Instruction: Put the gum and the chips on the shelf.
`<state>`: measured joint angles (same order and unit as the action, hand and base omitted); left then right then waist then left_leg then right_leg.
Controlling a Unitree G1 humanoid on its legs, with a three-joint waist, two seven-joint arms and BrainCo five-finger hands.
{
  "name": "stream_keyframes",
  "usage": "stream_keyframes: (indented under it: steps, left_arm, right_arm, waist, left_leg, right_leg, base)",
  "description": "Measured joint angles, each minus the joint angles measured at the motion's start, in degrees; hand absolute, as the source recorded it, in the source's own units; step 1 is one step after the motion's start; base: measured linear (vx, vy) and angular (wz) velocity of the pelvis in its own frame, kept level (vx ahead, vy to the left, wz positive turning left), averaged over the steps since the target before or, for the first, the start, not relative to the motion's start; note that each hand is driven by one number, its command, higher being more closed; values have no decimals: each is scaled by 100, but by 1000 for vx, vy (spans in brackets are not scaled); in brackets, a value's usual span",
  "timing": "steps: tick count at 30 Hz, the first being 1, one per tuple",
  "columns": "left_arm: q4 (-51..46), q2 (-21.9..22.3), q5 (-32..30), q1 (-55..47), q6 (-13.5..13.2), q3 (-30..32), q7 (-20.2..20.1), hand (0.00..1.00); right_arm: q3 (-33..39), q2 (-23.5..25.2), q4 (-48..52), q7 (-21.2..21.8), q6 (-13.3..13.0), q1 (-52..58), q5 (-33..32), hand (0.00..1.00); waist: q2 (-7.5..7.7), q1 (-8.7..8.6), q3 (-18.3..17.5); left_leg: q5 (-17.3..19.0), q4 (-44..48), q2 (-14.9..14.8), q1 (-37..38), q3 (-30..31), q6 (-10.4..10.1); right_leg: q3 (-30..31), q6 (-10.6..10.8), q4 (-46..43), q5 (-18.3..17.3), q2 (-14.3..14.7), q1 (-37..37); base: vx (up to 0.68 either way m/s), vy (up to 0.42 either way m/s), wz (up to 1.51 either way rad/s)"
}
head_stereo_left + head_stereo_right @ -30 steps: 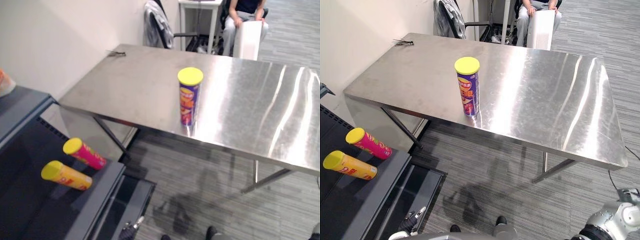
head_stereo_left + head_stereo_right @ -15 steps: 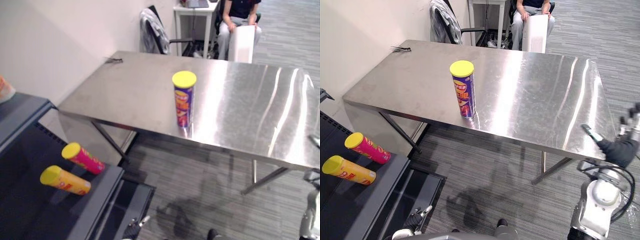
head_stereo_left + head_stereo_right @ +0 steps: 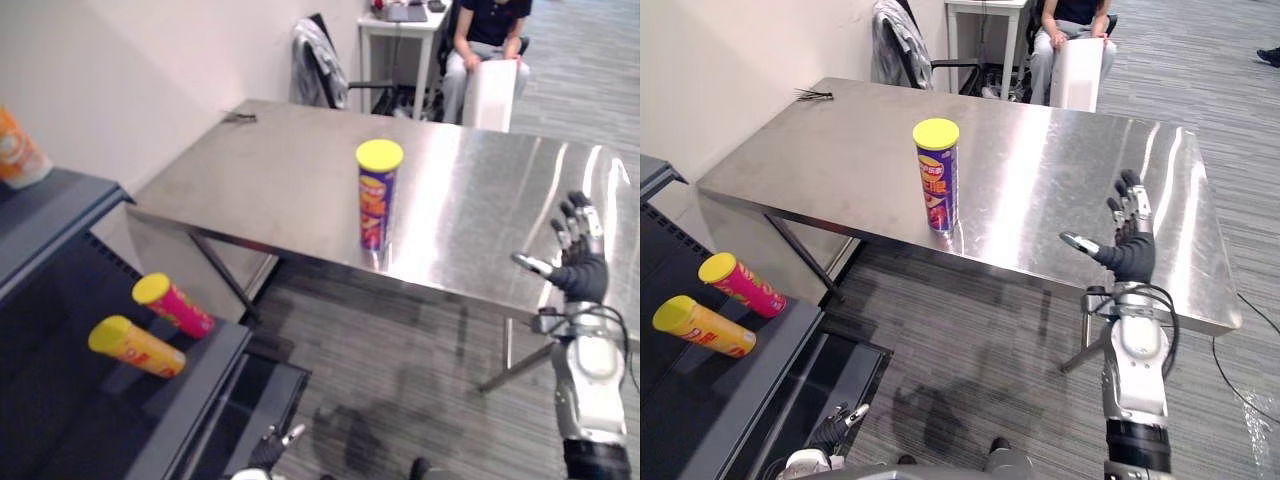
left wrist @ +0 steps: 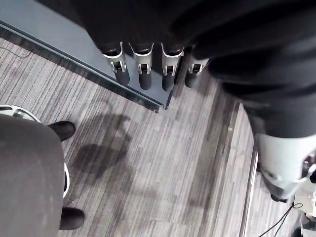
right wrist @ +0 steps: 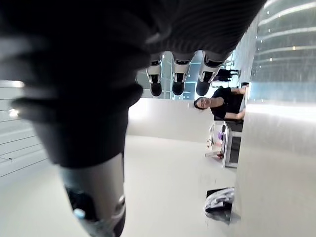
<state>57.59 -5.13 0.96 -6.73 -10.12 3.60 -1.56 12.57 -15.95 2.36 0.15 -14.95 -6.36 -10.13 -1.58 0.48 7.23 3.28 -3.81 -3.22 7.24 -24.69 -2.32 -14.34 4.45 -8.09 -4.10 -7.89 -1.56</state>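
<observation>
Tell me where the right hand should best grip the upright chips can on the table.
Round the middle of the chips can, coming in sideways from the robot's right. It stands upright near the front edge of the table, a slim round tube with nothing beside it, and the open right hand is raised on that side.

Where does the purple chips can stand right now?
In the left eye view the chips can stands upright on the steel table, near its front edge, left of the open right hand.
</observation>
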Motion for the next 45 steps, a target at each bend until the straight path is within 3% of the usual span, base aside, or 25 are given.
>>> stream_keyframes:
  steps: [12, 16, 32, 45]
  left_arm:
    - [-182, 4, 7, -4, 17, -149, 92, 0]
    - [-187, 4, 18, -4, 22, -147, 125, 0]
    - [-397, -6, 53, -5, 27, -147, 156, 0]
    - [-531, -9, 55, -3, 25, -134, 178, 0]
  right_arm:
    - [-1000, -1, -1842, -271, 323, -1809, 1, 0]
    - [-1164, -1, -2365, -290, 452, -2341, 0, 0]
    - [-1303, -1, -2960, -466, 516, -3342, -146, 0]
    - [-1568, 18, -3000, -249, 621, -3360, -165, 0]
  waist:
    - [-37, 291, 53]
    - [-45, 296, 70]
    - [0, 343, 273]
    - [68, 408, 384]
  left_leg:
    - [-172, -115, 59, 6, 195, 27]
    - [-173, -124, 67, -5, 207, 27]
    - [-156, -117, 71, -87, 325, -12]
    - [-119, -96, 69, -96, 327, -69]
  right_leg:
    - [-283, 6, -32, -6, -102, 68]
    - [-319, 7, -20, -5, -112, 68]
    - [-450, 10, -3, -2, -144, 58]
    - [-451, 12, -1, -2, -152, 56]
  base:
    - [-16, -12, 12]
    - [0, 0, 0]
    - [12, -8, 4]
    - [0, 0, 0]
